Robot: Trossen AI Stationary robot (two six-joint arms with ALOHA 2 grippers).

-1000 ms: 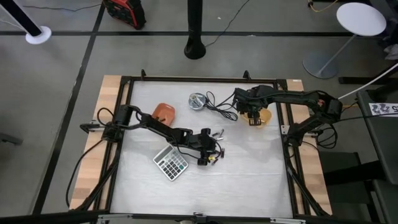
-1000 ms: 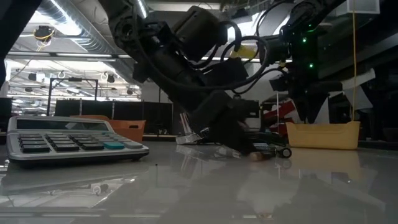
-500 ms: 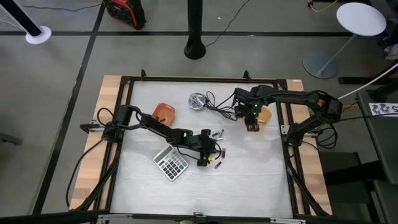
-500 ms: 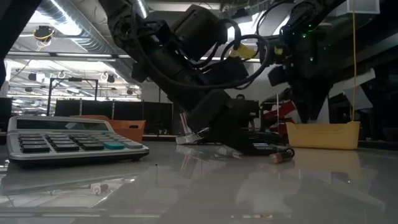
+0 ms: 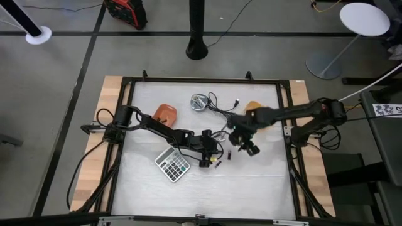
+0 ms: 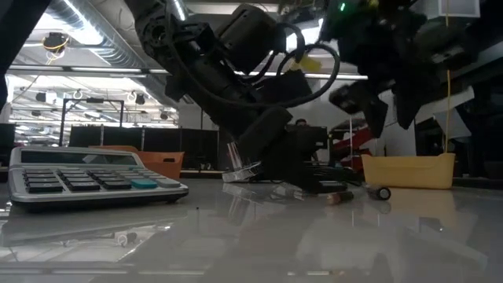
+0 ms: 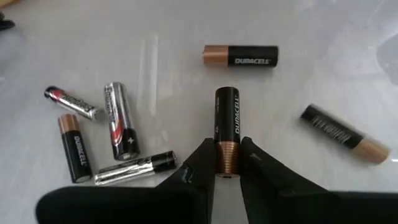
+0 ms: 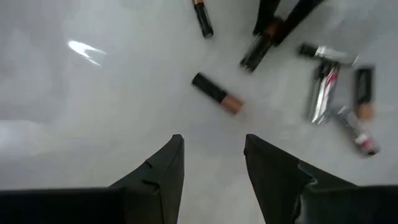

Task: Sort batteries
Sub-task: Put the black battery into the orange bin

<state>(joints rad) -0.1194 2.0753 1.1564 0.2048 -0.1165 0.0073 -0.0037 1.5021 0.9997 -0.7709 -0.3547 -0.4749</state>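
Several small batteries lie on the white table (image 5: 188,188). A cluster of silvery and black-and-copper ones (image 7: 118,121) lies beside my left gripper, and it also shows in the right wrist view (image 8: 336,99). My left gripper (image 7: 227,163) (image 5: 215,158) is low at the table's middle, shut on a black-and-copper battery (image 7: 227,121). Two more black-and-copper batteries lie ahead of it (image 7: 241,56) (image 7: 345,130). My right gripper (image 8: 212,163) (image 5: 250,149) is open and empty, hovering above a loose black-and-copper battery (image 8: 216,93). My left gripper pinches the battery's copper end (image 7: 227,155) between its two fingertips. The fingers lie along the battery, whose black end points away from the gripper toward the table's right. The gripper comes in low from the left; I cannot tell whether the battery rests on the table.
A calculator (image 5: 173,165) lies near my left gripper. An orange bin (image 5: 166,113) stands at the far left and a yellow bin (image 5: 253,107) at the far right. A silver disc (image 5: 200,102) and a black cable (image 5: 220,112) lie at the far middle.
My right gripper has swung away from the yellow bin toward the table's middle and near side, to the batteries beside my left gripper. My left gripper has stayed low at the batteries.
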